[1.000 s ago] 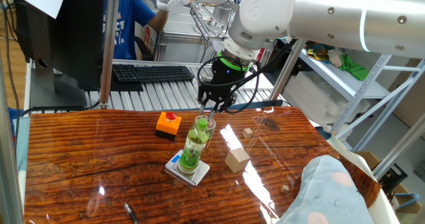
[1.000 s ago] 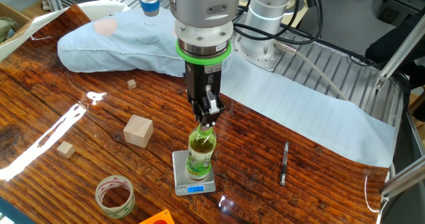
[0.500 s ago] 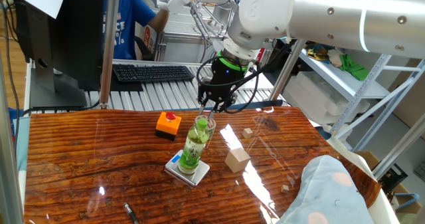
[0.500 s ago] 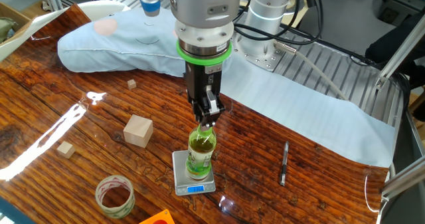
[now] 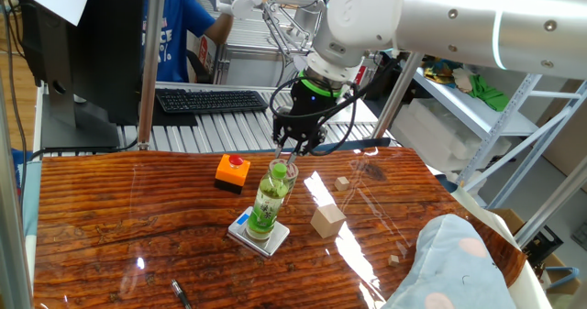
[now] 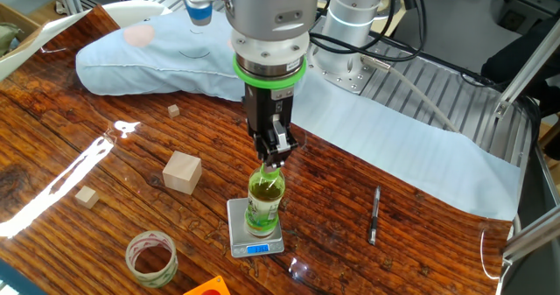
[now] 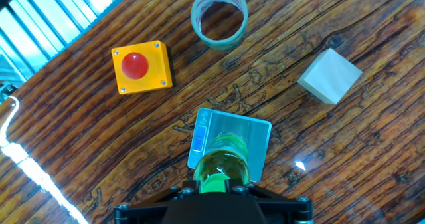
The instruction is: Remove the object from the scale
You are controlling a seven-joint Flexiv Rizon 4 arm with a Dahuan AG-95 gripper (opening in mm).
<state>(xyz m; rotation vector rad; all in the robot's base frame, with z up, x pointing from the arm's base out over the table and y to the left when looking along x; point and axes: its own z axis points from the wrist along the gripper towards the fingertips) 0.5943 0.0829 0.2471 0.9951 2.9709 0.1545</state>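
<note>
Bottle (image 6: 264,199) stood upright on the scale (image 6: 255,230), not lifted yet. Pincer (image 6: 272,162) sat at its cap; whether it gripped, I couldn't tell.

scale (image 6: 255,237) display digits illegible

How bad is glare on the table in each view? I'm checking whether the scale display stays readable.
One fixed view: bright white glare streaks the table beside the scale, its display too small to read. The other fixed view: a bright white streak at the left, clear of the display, which glows blue. Hand view: glare mostly at the left edge; digits blurred.
</note>
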